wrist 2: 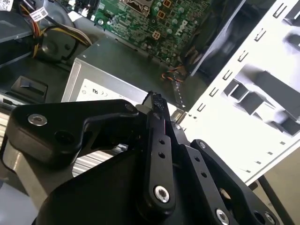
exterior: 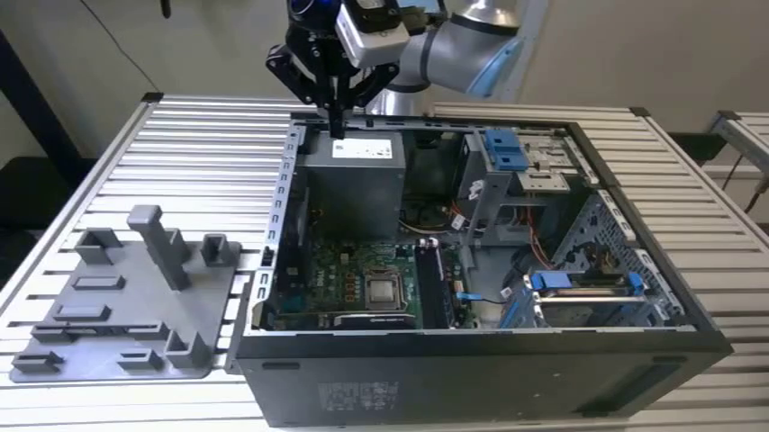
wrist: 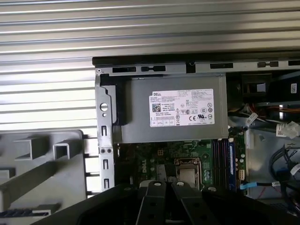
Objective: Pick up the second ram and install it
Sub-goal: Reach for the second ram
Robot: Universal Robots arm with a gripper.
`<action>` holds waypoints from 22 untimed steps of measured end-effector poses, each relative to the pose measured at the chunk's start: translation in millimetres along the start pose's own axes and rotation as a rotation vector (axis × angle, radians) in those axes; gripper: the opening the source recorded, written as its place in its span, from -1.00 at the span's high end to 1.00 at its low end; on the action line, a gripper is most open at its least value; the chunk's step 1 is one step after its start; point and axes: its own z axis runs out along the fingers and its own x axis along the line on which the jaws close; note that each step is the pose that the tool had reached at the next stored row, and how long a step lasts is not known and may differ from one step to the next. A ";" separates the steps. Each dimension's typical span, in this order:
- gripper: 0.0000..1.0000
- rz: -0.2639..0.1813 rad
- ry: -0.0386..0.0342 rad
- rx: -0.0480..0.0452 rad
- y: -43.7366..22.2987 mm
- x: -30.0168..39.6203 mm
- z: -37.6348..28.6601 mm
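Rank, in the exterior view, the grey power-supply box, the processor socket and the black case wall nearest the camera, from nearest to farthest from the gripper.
Measured from the gripper:
1. The grey power-supply box, just below the gripper, at the far end of the case.
2. The processor socket, on the motherboard, mid-case.
3. The black case wall, at the end closest to the camera.

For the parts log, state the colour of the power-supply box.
The power-supply box is grey, with a white label; clearest in the first wrist view.

Open access from above to mobo [exterior: 348, 279]; PSU box [exterior: 351, 184], drive cage [exterior: 529, 166] & case walls [exterior: 481, 351] around.
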 end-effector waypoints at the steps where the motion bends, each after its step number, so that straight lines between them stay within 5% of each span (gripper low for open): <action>1: 0.79 0.000 0.0000 -0.0001 -0.1 2.0 0.0; 13: 0.79 0.000 0.0021 0.0001 -1.4 20.3 0.2; 22: 0.79 -0.001 0.0023 0.0001 -3.1 43.5 -0.1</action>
